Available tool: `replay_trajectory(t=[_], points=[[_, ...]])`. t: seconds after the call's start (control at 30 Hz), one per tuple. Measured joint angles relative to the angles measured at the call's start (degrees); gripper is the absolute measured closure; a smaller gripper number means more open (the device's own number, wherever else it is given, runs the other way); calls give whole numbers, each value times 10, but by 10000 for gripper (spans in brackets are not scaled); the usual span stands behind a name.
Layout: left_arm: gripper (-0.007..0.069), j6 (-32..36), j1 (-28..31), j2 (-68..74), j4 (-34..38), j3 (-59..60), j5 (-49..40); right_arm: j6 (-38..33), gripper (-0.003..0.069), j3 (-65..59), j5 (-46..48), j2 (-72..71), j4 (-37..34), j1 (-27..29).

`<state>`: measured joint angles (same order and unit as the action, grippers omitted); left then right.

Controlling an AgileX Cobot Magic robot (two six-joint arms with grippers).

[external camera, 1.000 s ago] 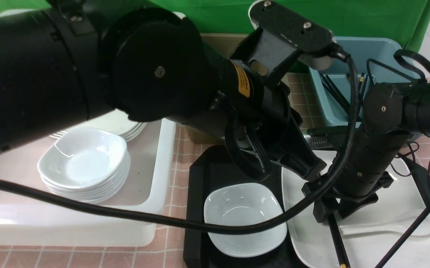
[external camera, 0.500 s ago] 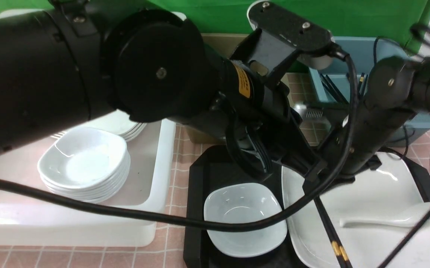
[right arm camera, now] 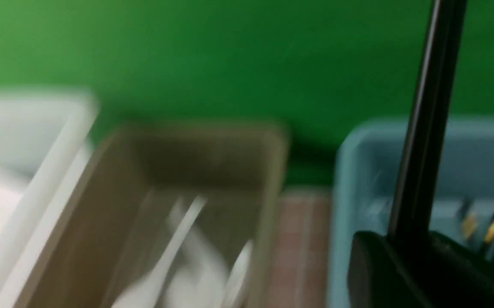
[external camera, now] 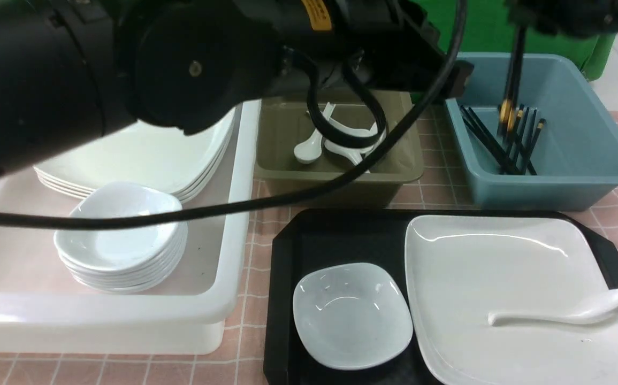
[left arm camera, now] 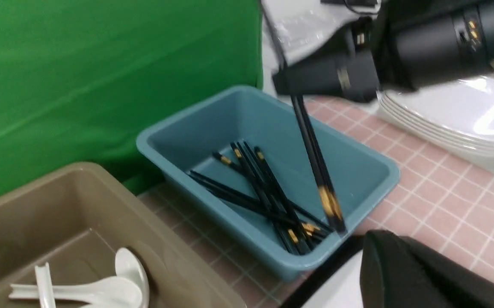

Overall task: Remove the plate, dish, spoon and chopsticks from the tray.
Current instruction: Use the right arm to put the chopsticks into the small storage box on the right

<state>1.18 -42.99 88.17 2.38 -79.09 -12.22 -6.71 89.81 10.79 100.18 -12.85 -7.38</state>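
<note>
We see the chopsticks (external camera: 513, 75) in the upper right of the front frame, hanging nearly upright with their gold-banded ends down over the blue tub (external camera: 597, 160), where other black sticks (external camera: 501, 155) lie. The right gripper (left arm camera: 298, 81) pinches them near the middle, its jaws narrow around the pair. At the lower right the spoon (external camera: 560, 313) lies on the plate (external camera: 501, 256). The dish (external camera: 351, 315) sits just left of the plate, and both rest on the tray (external camera: 284, 278). The left gripper (external camera: 456, 72) sits at top centre with its jaws closed together.
</note>
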Motion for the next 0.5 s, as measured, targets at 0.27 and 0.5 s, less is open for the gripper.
replay_trajectory(t=[0.27,0.5], points=[[628,0,0,34,2,0,-7,0,501,0,-155,118,0,50],[628,-1,0,36,5,0,-66,1,467,0,-151,189,-2,56]])
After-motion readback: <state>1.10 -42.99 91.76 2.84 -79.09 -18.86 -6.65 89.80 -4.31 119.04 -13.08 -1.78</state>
